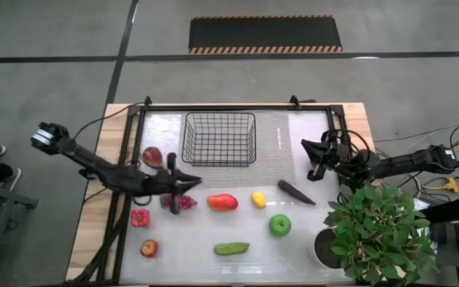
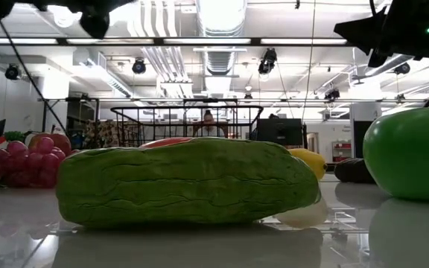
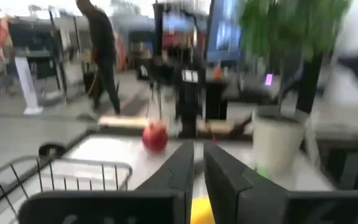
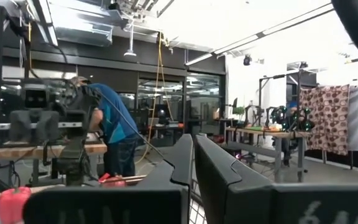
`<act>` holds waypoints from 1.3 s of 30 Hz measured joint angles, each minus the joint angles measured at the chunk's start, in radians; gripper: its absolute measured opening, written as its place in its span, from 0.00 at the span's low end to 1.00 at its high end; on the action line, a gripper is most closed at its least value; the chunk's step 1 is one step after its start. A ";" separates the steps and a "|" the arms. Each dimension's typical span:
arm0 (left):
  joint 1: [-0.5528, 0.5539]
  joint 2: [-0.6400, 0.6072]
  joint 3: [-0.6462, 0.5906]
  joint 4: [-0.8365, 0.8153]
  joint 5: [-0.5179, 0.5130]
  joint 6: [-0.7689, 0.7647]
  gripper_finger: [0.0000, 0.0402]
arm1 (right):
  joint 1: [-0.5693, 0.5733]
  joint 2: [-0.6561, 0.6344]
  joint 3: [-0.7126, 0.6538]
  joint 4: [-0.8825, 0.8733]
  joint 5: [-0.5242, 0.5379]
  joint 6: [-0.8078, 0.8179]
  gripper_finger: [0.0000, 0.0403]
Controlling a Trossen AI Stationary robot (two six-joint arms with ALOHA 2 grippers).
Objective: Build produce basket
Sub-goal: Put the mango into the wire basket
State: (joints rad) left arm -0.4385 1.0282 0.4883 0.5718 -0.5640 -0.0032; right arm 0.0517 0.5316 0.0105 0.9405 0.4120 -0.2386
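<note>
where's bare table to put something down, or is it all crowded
Free: the strip between the basket and the right gripper, and the front patch between the cucumber and the plant pot. Crowded: the left side around the left gripper, grapes and red pepper.

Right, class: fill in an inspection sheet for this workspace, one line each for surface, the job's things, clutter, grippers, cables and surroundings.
Surface: pale table top on a wooden bench, glossy.
Job's things: basket holds nothing; the produce lies loose in front of it: grapes, red-orange fruit, lemon, eggplant, green apple, cucumber, red pepper, two red apples.
Clutter: potted plant on the table's right front corner.
Grippers: left gripper shut, empty, above the grapes; right gripper shut, empty, right of the basket.
Cables: some by the right arm's base.
Surroundings: people in the room behind.
</note>
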 joint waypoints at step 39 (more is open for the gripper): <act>0.087 0.550 0.556 -0.895 0.208 -0.271 0.81 | 0.000 0.000 0.009 -0.069 0.008 -0.048 0.02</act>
State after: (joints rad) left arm -0.3510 1.5780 1.0444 -0.3228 -0.3559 -0.2743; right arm 0.0517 0.5312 0.0194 0.8719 0.4202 -0.2867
